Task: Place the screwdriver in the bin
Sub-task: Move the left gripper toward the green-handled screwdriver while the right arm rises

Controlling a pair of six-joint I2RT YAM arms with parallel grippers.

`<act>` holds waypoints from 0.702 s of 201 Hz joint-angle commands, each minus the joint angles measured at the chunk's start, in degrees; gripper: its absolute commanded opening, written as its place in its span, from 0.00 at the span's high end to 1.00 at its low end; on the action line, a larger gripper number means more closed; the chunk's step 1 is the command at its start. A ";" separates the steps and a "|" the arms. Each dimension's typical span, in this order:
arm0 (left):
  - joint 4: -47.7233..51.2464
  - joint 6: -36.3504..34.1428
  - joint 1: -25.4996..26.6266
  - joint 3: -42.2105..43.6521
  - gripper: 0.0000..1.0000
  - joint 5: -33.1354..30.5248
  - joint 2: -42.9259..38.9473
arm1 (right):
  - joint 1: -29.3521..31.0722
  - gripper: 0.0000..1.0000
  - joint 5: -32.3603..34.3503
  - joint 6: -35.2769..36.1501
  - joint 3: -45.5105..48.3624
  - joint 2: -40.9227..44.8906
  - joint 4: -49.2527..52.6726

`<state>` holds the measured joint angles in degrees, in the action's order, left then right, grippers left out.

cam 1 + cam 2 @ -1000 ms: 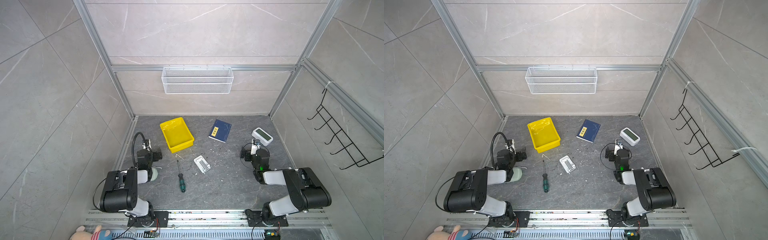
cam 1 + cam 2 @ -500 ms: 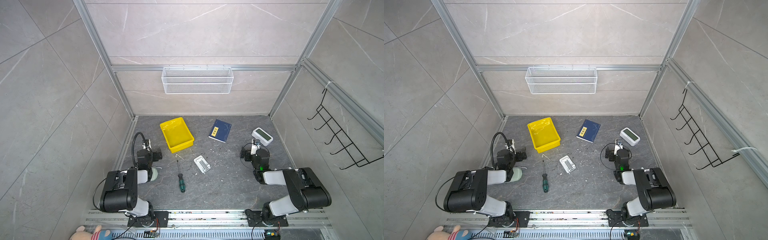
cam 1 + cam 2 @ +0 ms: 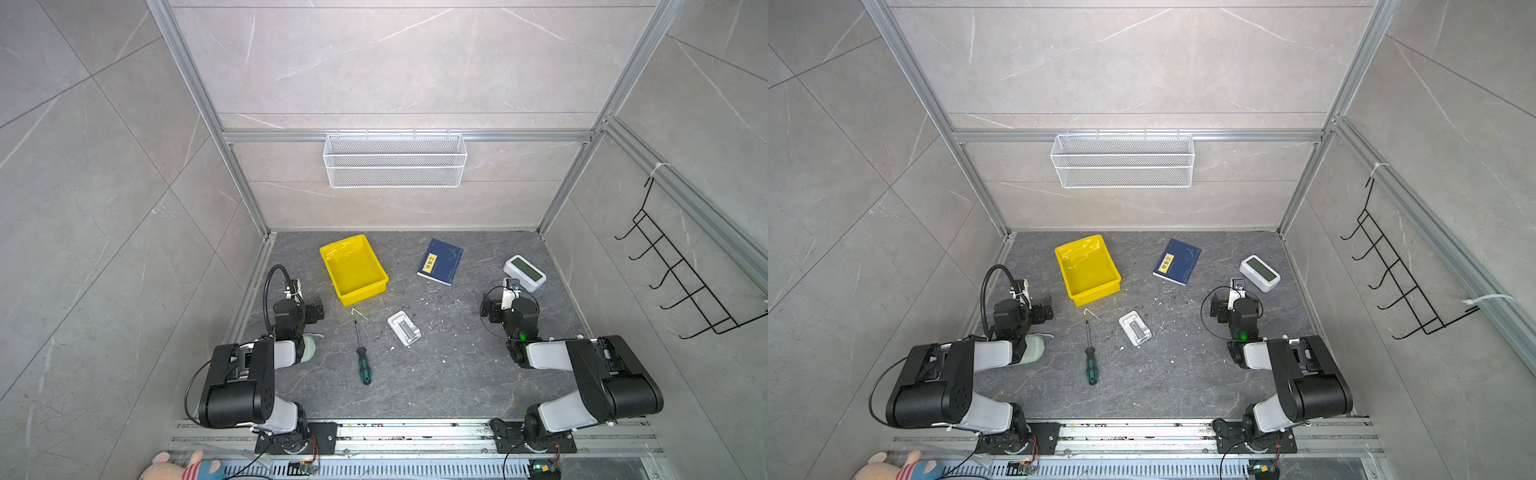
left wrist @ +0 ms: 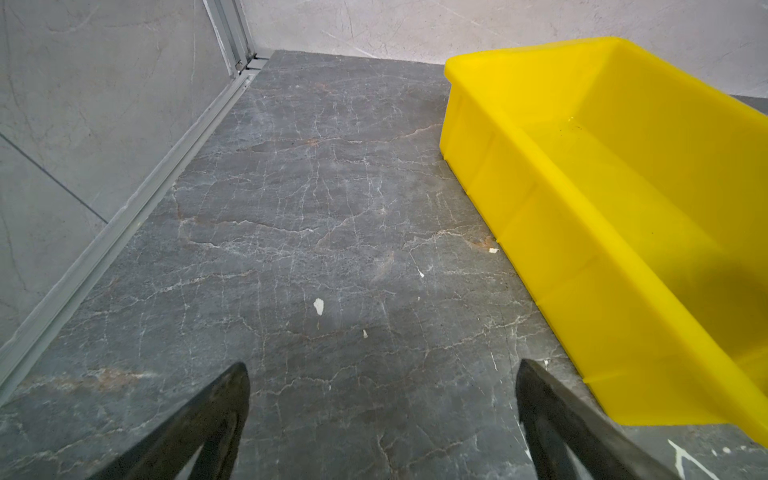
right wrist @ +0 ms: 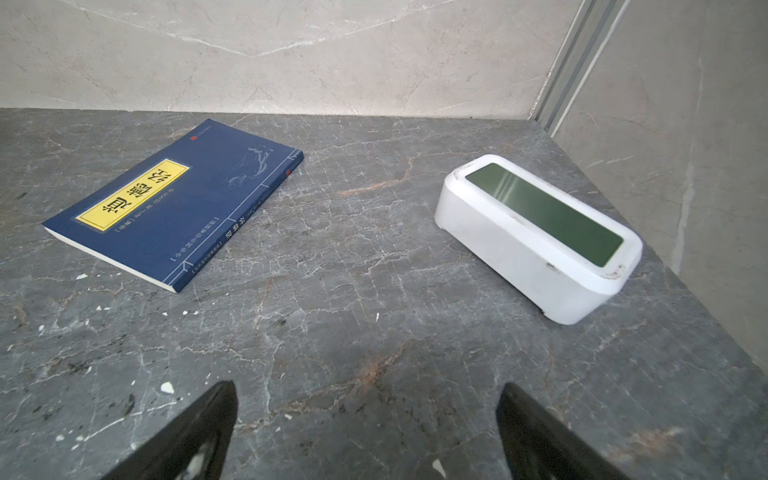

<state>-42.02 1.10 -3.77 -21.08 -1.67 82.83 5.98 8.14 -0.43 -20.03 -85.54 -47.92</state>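
The screwdriver (image 3: 362, 358) (image 3: 1089, 358), with a green-and-black handle and thin dark shaft, lies flat on the dark stone floor in both top views, shaft pointing toward the bin. The yellow bin (image 3: 353, 269) (image 3: 1087, 270) (image 4: 615, 195) stands empty behind it. My left gripper (image 3: 297, 309) (image 4: 382, 370) rests low to the left of the bin, open, with only bare floor between its fingers. At the right side my right gripper (image 3: 509, 297) (image 5: 368, 390) is also open and empty, facing a book and a white clock. Neither wrist view shows the screwdriver.
A blue book (image 3: 440, 262) (image 5: 174, 203) and a white clock (image 3: 524, 273) (image 5: 540, 237) lie at the back right. A small white bracket (image 3: 404, 328) sits right of the screwdriver. A white mesh basket (image 3: 395, 160) hangs on the back wall, a black hook rack (image 3: 685, 282) on the right wall.
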 commanded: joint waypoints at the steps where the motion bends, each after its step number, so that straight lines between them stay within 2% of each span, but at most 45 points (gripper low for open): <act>1: 6.17 -0.53 0.13 -1.58 0.00 -1.42 -7.02 | 0.02 0.01 -2.54 0.34 -4.39 4.97 9.99; 60: 26.09 1.05 1.25 -4.71 0.00 -1.50 -23.33 | 0.00 0.01 -5.00 0.10 -8.72 16.71 22.53; 90: 34.50 0.15 5.83 -7.39 0.00 -1.86 -28.80 | 0.00 0.01 -7.97 -3.56 -14.53 21.55 35.51; 109: 39.81 -1.10 9.91 -10.02 0.00 -2.60 -30.28 | 0.00 0.01 -17.02 -1.47 -16.19 23.70 40.82; 141: 47.31 2.49 18.66 -14.33 0.00 -7.54 -31.23 | 0.84 0.01 -25.68 2.72 -18.04 28.41 48.37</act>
<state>-2.92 1.52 9.52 -31.55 -4.86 52.80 6.00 -8.29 -1.13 -36.21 -60.55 -9.72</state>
